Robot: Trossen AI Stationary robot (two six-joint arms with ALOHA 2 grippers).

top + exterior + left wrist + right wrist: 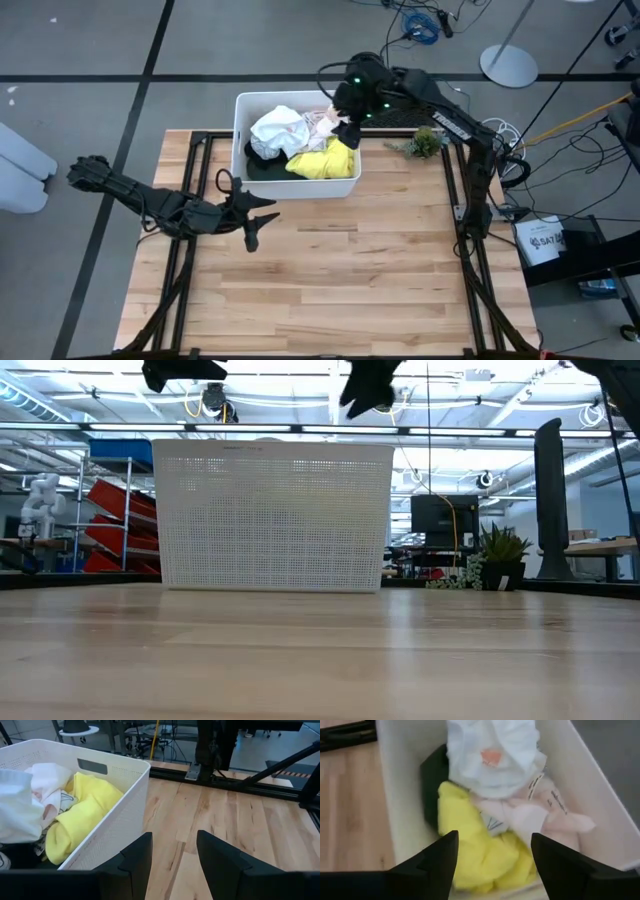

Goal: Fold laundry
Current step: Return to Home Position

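The laundry lies heaped in a white perforated bin (pixel 240 120) at the table's far edge: a white garment (pixel 492 750), a bright yellow one (pixel 475 850), a pale pink one (pixel 545 817) and a dark one (pixel 432 785). My right gripper (pixel 345 128) hangs open above the bin's right end, its fingers over the yellow cloth, clear of it. My left gripper (pixel 252 212) stands open over the bare table just in front of the bin's left part, nothing between its fingers. In the left wrist view the yellow garment (pixel 85 810) shows inside the bin wall (pixel 125 820).
A small potted plant (pixel 425 142) stands to the right of the bin at the far edge. The wooden table top (pixel 340 280) stretches in front of the bin. Dark frame rails (pixel 465 230) run along the table's left and right sides.
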